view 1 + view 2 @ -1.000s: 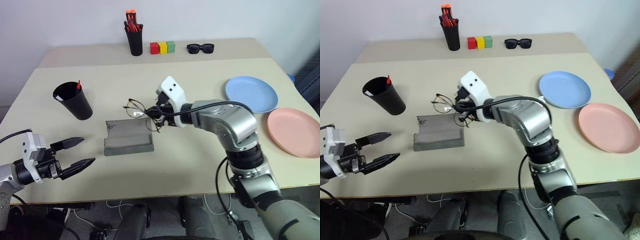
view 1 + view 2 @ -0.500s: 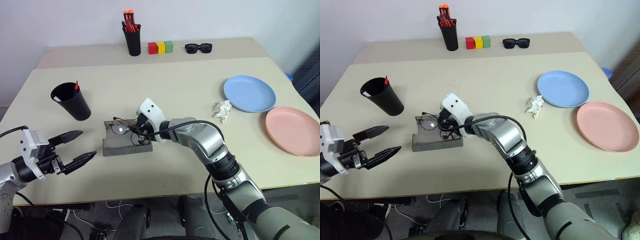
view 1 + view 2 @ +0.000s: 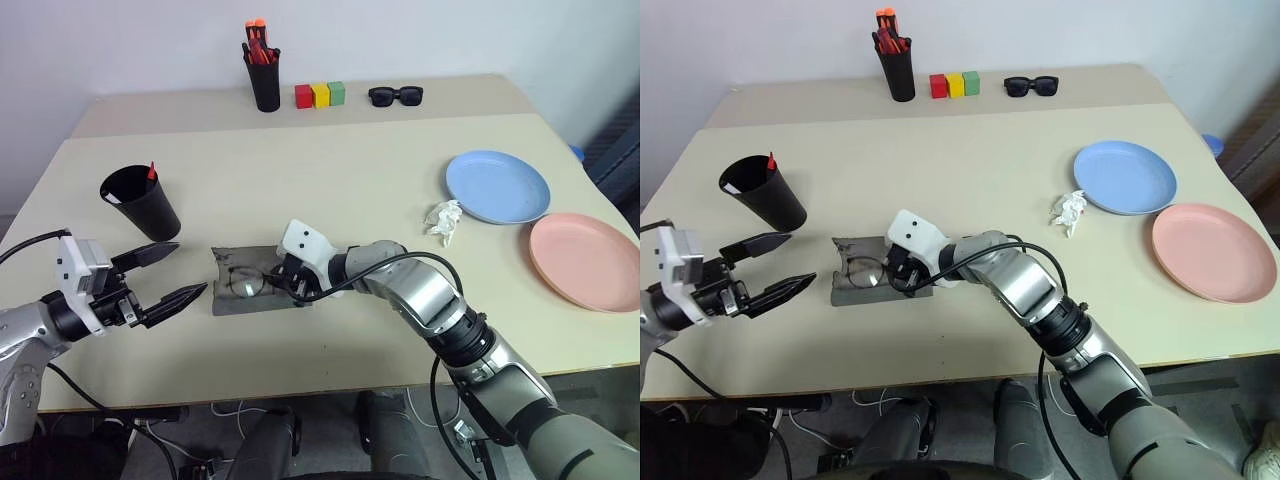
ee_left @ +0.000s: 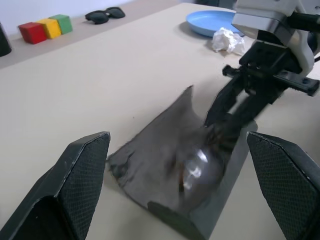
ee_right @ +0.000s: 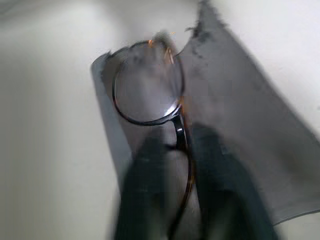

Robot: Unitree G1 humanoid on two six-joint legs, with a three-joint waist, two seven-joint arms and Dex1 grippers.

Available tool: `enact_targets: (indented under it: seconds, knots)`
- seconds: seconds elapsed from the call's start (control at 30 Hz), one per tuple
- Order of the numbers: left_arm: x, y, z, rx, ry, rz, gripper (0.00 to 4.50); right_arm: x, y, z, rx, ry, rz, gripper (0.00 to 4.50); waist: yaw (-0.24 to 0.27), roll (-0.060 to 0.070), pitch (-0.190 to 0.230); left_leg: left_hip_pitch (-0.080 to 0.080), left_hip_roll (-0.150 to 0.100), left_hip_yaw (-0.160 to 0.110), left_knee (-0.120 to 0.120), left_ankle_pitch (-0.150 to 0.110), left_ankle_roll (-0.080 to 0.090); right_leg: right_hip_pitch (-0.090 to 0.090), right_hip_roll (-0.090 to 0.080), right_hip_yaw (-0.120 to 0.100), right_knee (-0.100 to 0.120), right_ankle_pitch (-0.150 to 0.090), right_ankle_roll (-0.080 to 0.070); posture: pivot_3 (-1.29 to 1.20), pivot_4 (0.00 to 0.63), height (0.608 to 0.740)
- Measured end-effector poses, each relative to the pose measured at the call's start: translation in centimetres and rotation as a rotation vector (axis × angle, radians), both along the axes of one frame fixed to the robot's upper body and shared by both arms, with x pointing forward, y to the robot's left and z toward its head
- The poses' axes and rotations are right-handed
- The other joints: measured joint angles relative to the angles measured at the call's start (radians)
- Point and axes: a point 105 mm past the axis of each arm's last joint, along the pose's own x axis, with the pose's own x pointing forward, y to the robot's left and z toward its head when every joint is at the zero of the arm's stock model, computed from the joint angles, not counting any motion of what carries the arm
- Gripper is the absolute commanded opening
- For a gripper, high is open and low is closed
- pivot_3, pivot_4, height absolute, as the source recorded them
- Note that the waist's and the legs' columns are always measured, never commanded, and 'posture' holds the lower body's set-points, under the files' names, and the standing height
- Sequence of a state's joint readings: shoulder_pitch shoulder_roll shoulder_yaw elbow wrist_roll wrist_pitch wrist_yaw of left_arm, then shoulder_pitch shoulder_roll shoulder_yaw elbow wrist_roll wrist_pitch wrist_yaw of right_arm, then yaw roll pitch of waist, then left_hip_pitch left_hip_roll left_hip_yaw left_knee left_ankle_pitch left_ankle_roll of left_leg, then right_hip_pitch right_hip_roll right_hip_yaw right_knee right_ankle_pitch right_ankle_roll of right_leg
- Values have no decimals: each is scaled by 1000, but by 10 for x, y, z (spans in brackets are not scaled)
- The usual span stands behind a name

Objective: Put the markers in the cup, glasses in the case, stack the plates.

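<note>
The glasses (image 3: 247, 284), light, thin-wired and easily bent, best taken by the bridge, lie in the open case (image 3: 228, 299), where the right gripper (image 3: 291, 283) has its fingers parted around the frame, while the left gripper (image 3: 168, 275) hangs wide open and empty just beside the case, nothing blocking.

The glasses (image 3: 247, 283) lie in the open case (image 3: 228, 298) at the bench's (image 3: 360, 190) near middle. The cup (image 3: 141, 203) stands far left of it; two plates (image 3: 497, 186) lie side by side right.
</note>
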State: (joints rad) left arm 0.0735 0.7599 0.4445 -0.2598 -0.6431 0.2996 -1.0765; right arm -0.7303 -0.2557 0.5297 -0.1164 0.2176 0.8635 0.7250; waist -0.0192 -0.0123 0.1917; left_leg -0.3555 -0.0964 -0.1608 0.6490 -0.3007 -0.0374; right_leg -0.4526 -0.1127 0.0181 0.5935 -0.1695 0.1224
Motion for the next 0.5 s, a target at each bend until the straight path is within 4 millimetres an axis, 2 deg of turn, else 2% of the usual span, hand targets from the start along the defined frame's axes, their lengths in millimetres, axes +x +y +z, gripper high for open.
enact_targets:
  seconds: [0.13,0.27,0.4,0.5]
  knots:
    - [3,-2,4,3,-15,1,4500,2,0,2,6,-14,-13,4447,0,0,0,0,0,0,0,0,0,-1,0,0,0,0,0,0,150,740]
    - [11,-8,7,8,-33,-1,4500,12,2,21,95,-45,-66,4447,1,0,0,0,0,0,0,0,-1,-1,0,0,0,0,-1,0,150,740]
    - [28,-17,20,-11,-88,23,4500,25,-7,56,233,-129,-114,4447,9,0,0,0,0,-1,0,1,-1,0,0,0,0,1,-1,0,150,740]
    - [46,-31,35,-61,-138,52,4500,22,-20,86,413,-117,-90,4447,8,0,0,0,0,-1,0,1,-1,1,0,0,0,1,-1,0,150,740]
